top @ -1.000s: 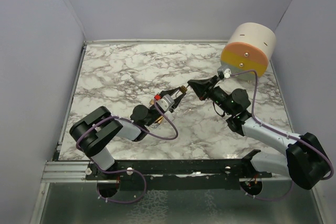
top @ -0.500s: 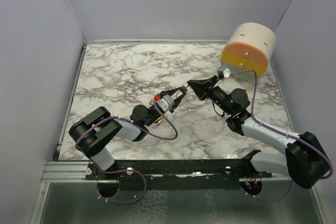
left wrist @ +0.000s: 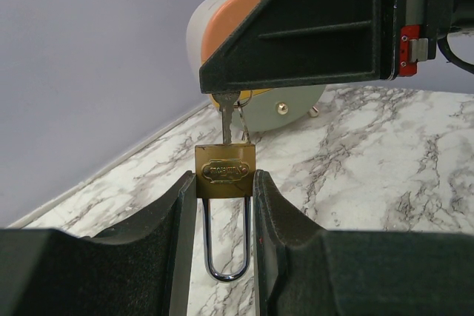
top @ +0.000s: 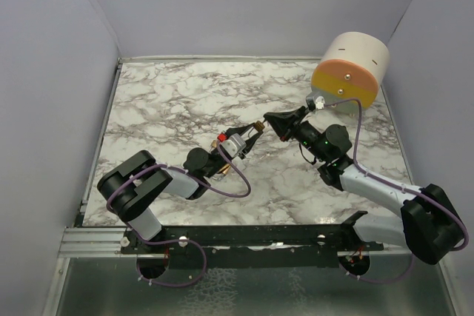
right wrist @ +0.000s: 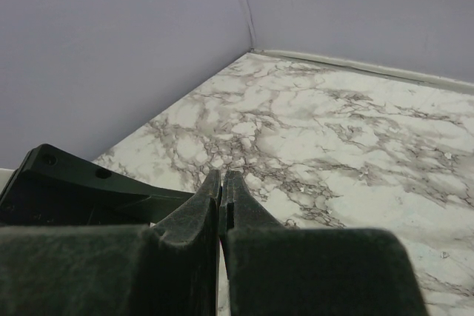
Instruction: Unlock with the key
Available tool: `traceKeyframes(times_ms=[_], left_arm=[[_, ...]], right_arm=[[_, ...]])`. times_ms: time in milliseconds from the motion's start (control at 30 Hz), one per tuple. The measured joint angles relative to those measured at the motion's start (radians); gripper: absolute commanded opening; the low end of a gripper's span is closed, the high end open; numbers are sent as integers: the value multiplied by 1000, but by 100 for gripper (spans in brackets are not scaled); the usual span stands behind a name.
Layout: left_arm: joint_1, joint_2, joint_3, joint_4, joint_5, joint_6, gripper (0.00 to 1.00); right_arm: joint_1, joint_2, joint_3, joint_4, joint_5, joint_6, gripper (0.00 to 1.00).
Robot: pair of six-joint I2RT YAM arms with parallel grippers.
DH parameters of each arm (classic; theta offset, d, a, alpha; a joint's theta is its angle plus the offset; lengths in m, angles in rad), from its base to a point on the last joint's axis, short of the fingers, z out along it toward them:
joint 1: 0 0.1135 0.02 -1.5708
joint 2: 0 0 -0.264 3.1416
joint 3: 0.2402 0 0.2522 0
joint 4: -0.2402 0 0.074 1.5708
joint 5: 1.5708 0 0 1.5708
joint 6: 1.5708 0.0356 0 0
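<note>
From above, you have barely moved in the last second. Your right claw (top: 269,118) has stayed in place beside your left claw (top: 250,135), and the right forearm has shifted only a shade. The two tips meet nose to nose over the middle of the marble tabletop (top: 170,101), well apart from the orange-faced drum (top: 344,79). I read that near-stillness as you holding the key in line, not turning it yet, so the work is at the keyway.

In the left wrist view, your left claw is part-closed and clamped on the brass padlock (left wrist: 226,172). One pad sits on each side of the body, and the padlock is held off the tabletop. The body is a small square block with an oval stamped label facing the camera. Its steel shackle (left wrist: 226,246) loops back between the fingers with both legs seated, so it looks locked. The key (left wrist: 226,123) comes straight out of the right claw's tip and meets the far edge of the body. How deep the blade sits cannot be told. Something thin, perhaps a key ring (left wrist: 243,120), dangles just beside it.

In the right wrist view, your right claw's fingers are pressed fully together, pinching the key. The key itself is hidden at their tip, and the left claw shows only as a black wedge at lower left.
</note>
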Motion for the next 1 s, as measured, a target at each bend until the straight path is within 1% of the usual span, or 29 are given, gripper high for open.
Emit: traceKeyframes(times_ms=[1000], left_arm=[[0,0,13,-1,-1,0,0]], right_arm=[[5,6,5,21,-3,14,1]])
